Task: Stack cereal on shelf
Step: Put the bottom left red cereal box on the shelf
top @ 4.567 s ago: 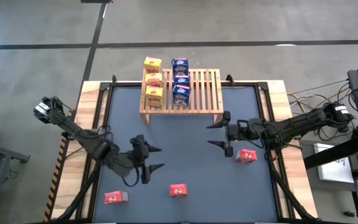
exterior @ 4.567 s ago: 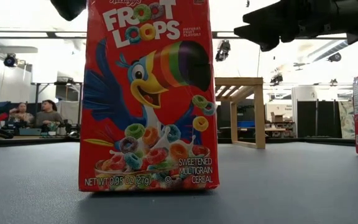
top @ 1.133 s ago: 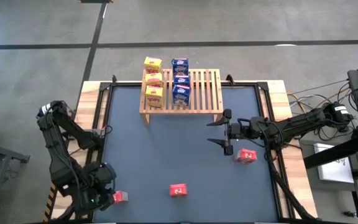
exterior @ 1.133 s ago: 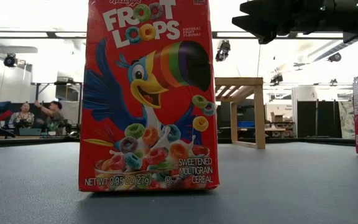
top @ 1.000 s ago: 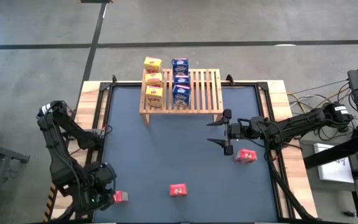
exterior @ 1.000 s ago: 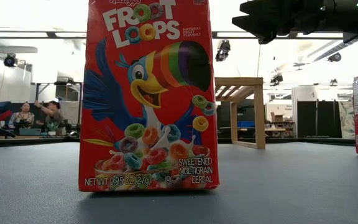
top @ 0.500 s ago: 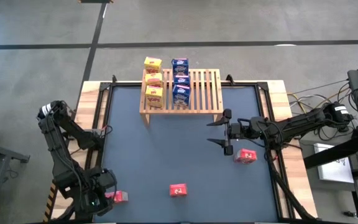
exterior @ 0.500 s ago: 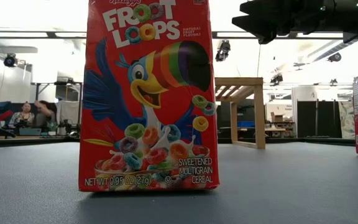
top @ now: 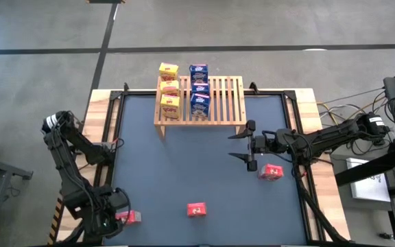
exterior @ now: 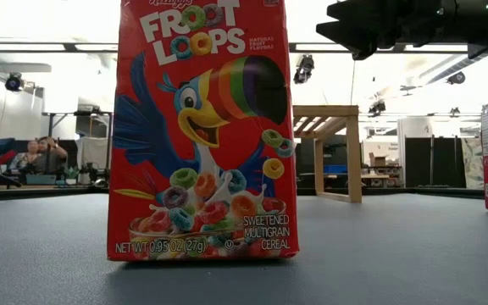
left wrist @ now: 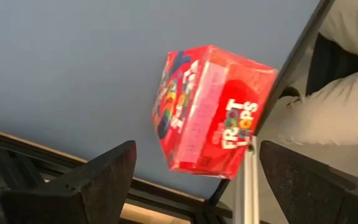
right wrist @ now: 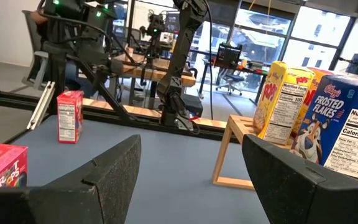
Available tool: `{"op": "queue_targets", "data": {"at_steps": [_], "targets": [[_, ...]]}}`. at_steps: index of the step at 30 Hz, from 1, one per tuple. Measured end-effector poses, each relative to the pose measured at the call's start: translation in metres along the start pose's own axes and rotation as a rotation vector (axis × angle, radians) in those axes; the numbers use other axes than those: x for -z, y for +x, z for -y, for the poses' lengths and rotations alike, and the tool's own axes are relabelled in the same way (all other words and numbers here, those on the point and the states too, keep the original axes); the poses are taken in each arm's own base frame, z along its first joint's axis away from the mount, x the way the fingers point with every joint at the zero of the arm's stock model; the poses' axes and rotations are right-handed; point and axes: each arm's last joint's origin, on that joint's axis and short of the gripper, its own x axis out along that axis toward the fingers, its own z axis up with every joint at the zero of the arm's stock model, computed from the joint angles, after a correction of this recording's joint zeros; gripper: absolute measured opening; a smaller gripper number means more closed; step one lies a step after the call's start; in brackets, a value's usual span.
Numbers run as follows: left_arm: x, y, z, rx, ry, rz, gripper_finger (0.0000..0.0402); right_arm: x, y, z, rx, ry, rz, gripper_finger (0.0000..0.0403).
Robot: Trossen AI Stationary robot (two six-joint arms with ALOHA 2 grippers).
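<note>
We see the left hand (left wrist: 191, 171), fingers apart, above a red cereal box (top: 128, 217) at the table's (top: 184, 165) front-left corner; the right hand (top: 241, 145), also apart, hovers near the shelf (top: 221, 103).

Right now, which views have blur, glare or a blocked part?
Left wrist view: the red box is softly blurred, with a pale sheen on its side. Low view: another red box fills the middle and hides much of the shelf; the ceiling behind is bright. High view: even light, but the left arm hides its own fingers and part of the front-left red box.
</note>
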Motion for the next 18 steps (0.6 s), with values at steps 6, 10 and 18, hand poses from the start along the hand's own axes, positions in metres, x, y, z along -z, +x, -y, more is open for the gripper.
{"op": "queue_targets", "data": {"at_steps": [6, 10, 18], "targets": [[0.002, 0.012, 0.003, -0.039, 0.056, -0.022, 0.0325, 0.002, 0.000, 0.000, 0.004, -0.001, -0.018, 0.0270], [0.004, 0.024, 0.009, -0.069, 0.090, -0.053, 0.0325, 0.002, 0.000, 0.000, 0.018, -0.002, -0.021, 0.0270], [0.004, 0.027, 0.015, -0.111, 0.129, -0.040, 0.0325, 0.002, 0.000, 0.000, 0.022, 0.000, -0.020, 0.0270]]}}
